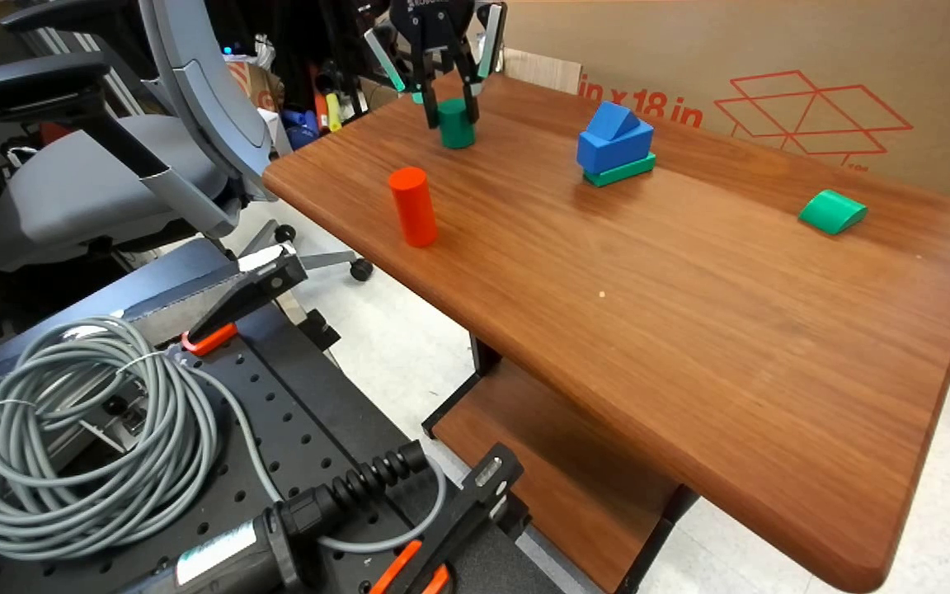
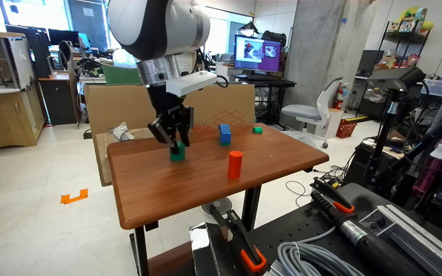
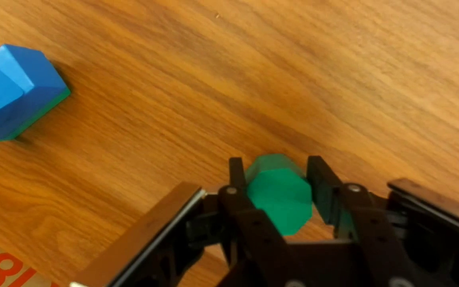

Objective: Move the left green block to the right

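green block [image 1: 455,130] upright on left end of table [image 1: 689,330], left of blue pile [image 1: 615,150] in both exterior views. gripper [image 3: 276,168] has fingers in snug on both sides, looks held. prob light, stiff, bit slippery, not fragile. best hold = opp flat facets, abt mid-height; corners cld twist.

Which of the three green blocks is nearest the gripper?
The upright green block, flanked by the gripper on both sides. The flat green block lies under the blue blocks; the rounded green block lies alone, farthest off.
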Robot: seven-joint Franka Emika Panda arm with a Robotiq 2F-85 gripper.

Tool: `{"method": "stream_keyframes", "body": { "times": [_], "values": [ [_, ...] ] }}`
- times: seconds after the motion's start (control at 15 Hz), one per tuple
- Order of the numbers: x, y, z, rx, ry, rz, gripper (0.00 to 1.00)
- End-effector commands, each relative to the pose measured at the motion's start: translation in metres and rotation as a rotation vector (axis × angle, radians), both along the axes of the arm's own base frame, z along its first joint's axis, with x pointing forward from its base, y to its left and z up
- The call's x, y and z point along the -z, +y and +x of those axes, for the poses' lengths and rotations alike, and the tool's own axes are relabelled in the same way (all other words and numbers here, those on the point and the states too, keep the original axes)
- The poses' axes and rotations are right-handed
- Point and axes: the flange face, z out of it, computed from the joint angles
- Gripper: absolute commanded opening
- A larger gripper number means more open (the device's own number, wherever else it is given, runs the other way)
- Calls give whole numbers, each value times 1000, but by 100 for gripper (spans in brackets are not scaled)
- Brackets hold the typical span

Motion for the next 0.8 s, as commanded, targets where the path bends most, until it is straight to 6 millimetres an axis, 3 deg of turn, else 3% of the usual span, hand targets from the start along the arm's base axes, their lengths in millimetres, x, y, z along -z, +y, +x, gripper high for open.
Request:
{"method": "stream_keyframes", "body": {
  "times": [0.0,0.4,0.73],
  "values": [
    [-9,-18,-12,1,74,-5,18],
    [-15,-65,-25,47,109,-47,18],
    [-5,-93,-23,110,121,-81,18]
  ]
}}
